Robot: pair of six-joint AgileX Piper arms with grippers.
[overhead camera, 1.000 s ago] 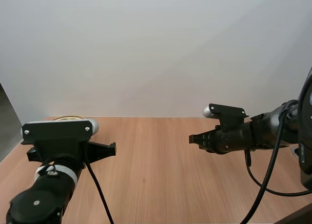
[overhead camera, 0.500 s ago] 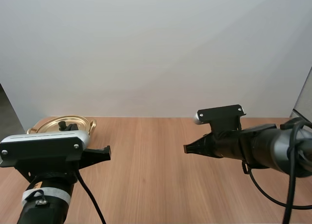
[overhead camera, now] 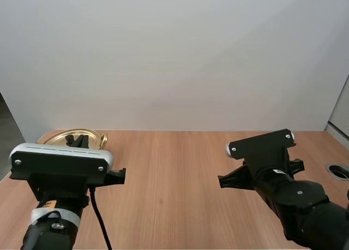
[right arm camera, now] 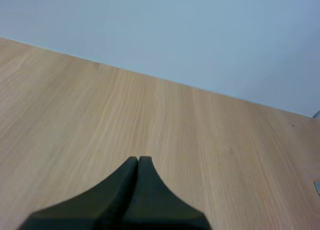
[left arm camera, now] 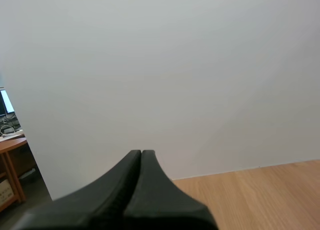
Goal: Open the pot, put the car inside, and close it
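Note:
A gold pot with its lid (overhead camera: pixel 73 138) stands at the table's far left, mostly hidden behind my left arm. My left gripper (overhead camera: pixel 123 175) hovers in front of the pot, its fingers (left arm camera: pixel 141 157) lying together as one dark wedge with nothing held. My right gripper (overhead camera: pixel 221 181) hangs over the right half of the table, pointing toward the back wall and slightly left. Its fingers (right arm camera: pixel 138 162) are shut too, above bare wood.
The wooden table (overhead camera: pixel 169 174) runs wide between the two arms. A round grommet hole (overhead camera: pixel 338 170) sits near the table's right edge. A plain white wall stands behind the table.
My right arm has drawn back toward the near right and tilted, its gripper higher now. My left arm rose a little, uncovering more of the pot.

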